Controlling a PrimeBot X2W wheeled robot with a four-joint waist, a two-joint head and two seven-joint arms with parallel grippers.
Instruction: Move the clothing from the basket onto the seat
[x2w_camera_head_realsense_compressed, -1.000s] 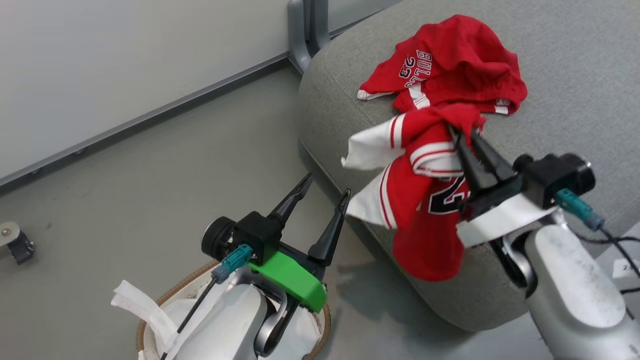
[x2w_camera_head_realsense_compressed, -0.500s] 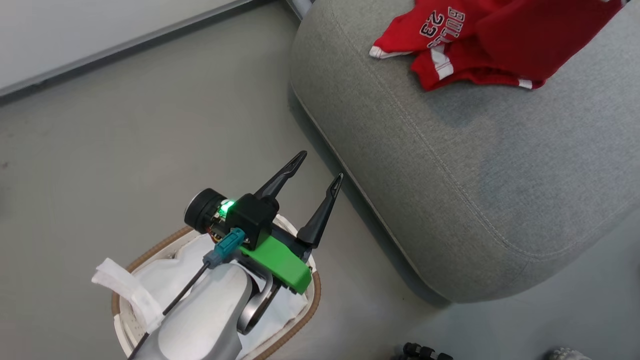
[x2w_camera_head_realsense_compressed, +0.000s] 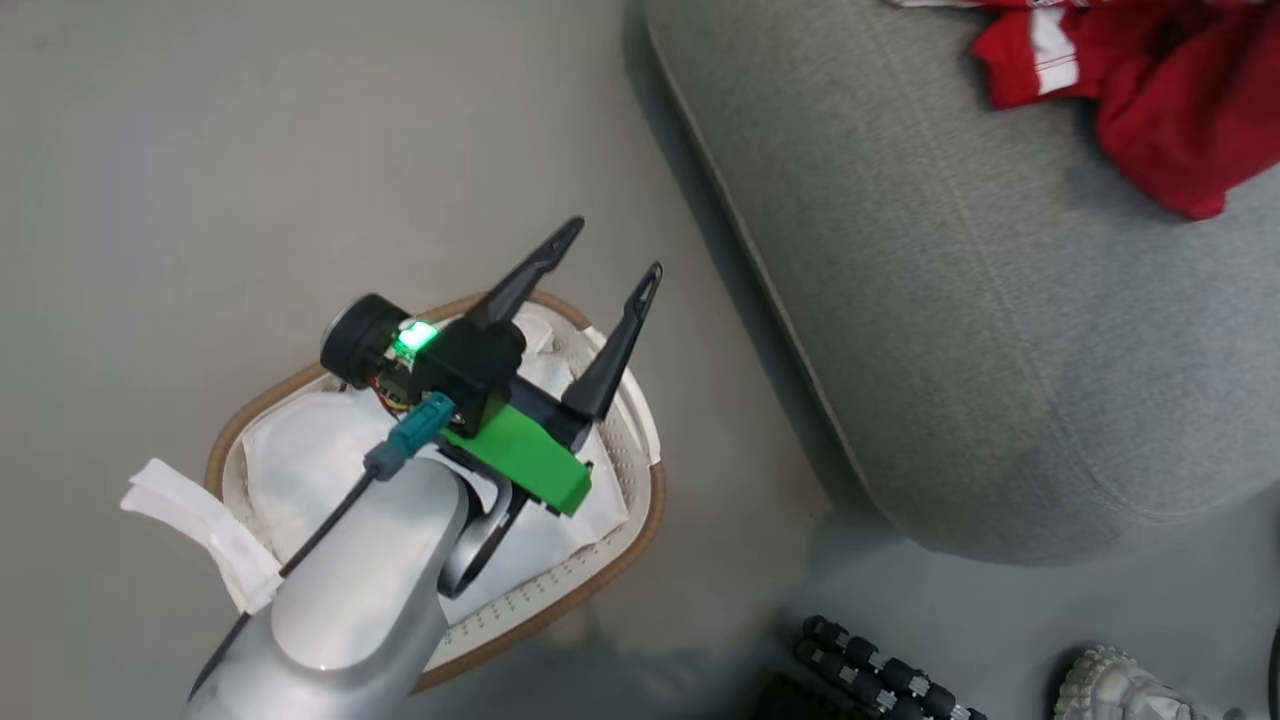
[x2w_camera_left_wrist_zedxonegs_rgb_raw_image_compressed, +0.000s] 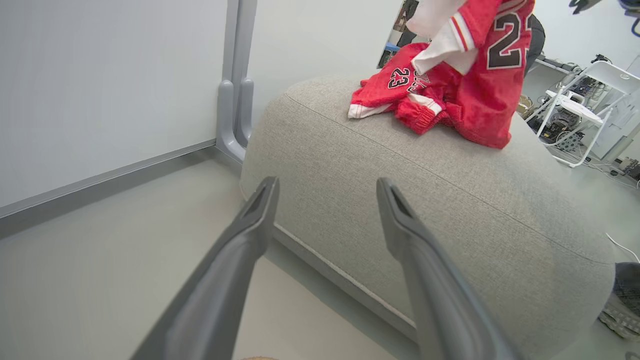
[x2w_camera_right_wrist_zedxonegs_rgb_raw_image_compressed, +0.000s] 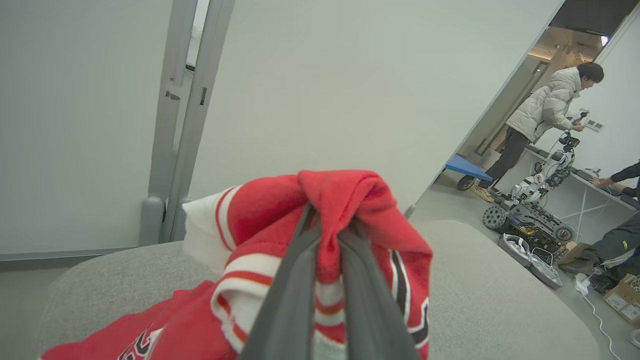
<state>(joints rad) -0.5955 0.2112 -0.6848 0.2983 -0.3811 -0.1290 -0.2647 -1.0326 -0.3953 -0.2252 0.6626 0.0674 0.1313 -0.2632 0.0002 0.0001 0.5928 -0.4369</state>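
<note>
Woven grey seat (x2w_camera_left_wrist_zedxonegs_rgb_raw_image_compressed: 450, 200); right pincer (x2w_camera_right_wrist_zedxonegs_rgb_raw_image_compressed: 330, 222) pinches red knit clothing (x2w_camera_right_wrist_zedxonegs_rgb_raw_image_compressed: 365, 200), left pincer (x2w_camera_head_realsense_compressed: 615, 246) gapes.

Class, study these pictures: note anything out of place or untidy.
One jersey hangs bunched from the shut right pincer over the seat, not laid down; a white strip flops from the left arm.

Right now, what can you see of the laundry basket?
The basket is oval, white perforated plastic with a brown woven-look rim, standing upright on the grey floor beside the seat, not touching it. A crumpled white liner lies inside; nothing red shows there. The open left gripper hangs above it, the arm hiding part.
</note>
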